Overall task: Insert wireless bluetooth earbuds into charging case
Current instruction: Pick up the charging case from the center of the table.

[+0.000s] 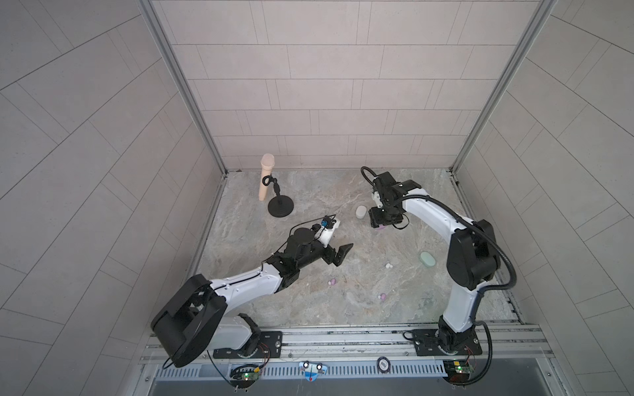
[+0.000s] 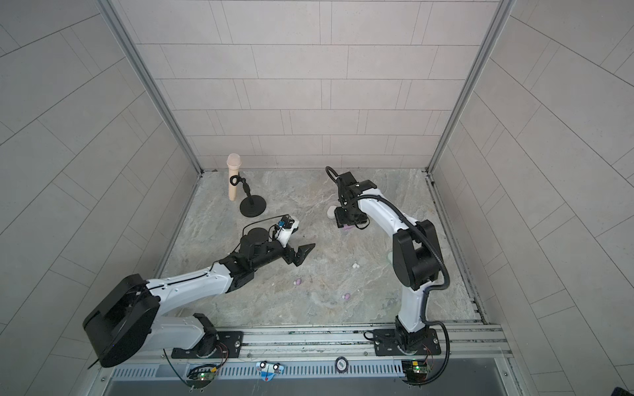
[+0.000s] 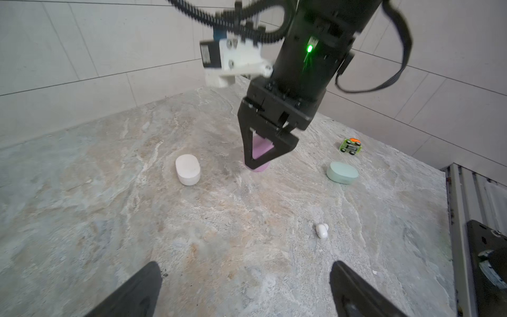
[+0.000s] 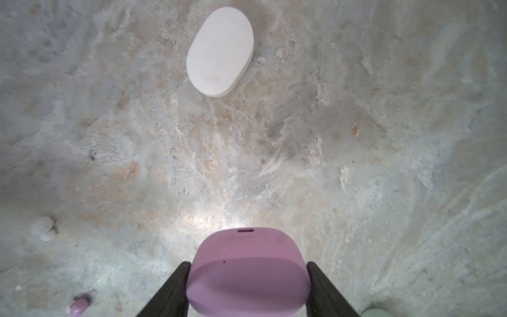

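Note:
My right gripper [image 4: 248,264] is shut on the lilac charging case [image 4: 248,271], one finger on each side, down at the table top [image 3: 259,166]. In both top views the arm hides most of that case. A white case [image 1: 361,211] lies just left of it, and a mint case [image 1: 427,259] lies nearer the right arm's base. White earbuds [image 1: 388,265] lie mid-table. Two lilac earbuds [image 1: 332,282] [image 1: 382,296] lie nearer the front. My left gripper [image 1: 339,255] hovers open and empty, left of the white earbuds [image 3: 321,230].
A beige microphone [image 1: 266,176] on a black round-based stand [image 1: 280,206] is at the back left. A small green toy car [image 3: 351,146] sits beyond the mint case [image 3: 342,171]. Tiled walls enclose three sides; a metal rail [image 1: 343,337] runs along the front.

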